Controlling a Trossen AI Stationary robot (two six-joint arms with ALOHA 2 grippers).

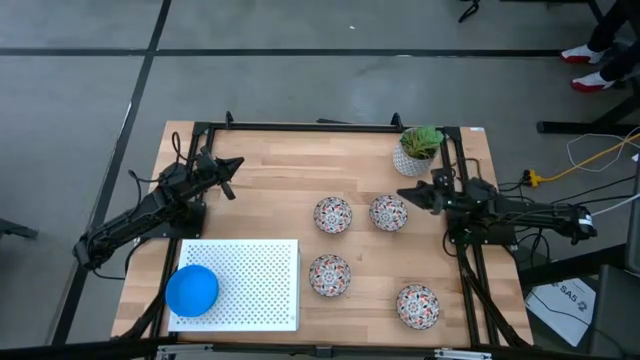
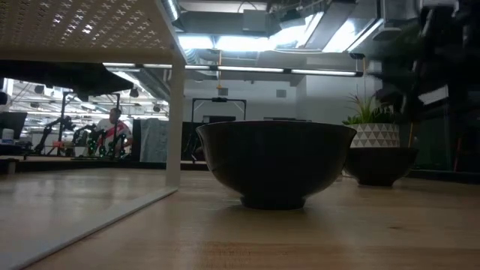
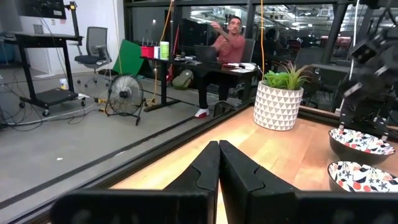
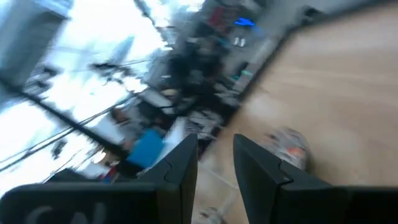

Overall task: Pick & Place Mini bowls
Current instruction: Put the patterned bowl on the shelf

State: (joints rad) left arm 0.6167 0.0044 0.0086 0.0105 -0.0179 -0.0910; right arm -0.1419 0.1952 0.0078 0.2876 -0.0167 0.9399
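Several white mini bowls with a red-and-blue pattern stand on their bases on the wooden table: two side by side (image 1: 333,214) (image 1: 389,212), one nearer (image 1: 329,275), one near the front right (image 1: 418,306). A blue mini bowl (image 1: 192,290) sits on the left end of a white perforated shelf (image 1: 250,285). My left gripper (image 1: 232,170) (image 3: 217,163) hovers shut and level at the table's far left, away from every bowl. My right gripper (image 1: 405,194) (image 4: 216,163) hovers open by the right edge, just right of the second bowl, with nothing between its fingers.
A white pot with a green plant (image 1: 418,150) stands at the far right corner, close behind my right gripper. The shelf stands on legs (image 2: 175,124) over the near left of the table. A black frame (image 1: 300,126) runs along the table's far edge. A person (image 3: 227,46) sits beyond the table.
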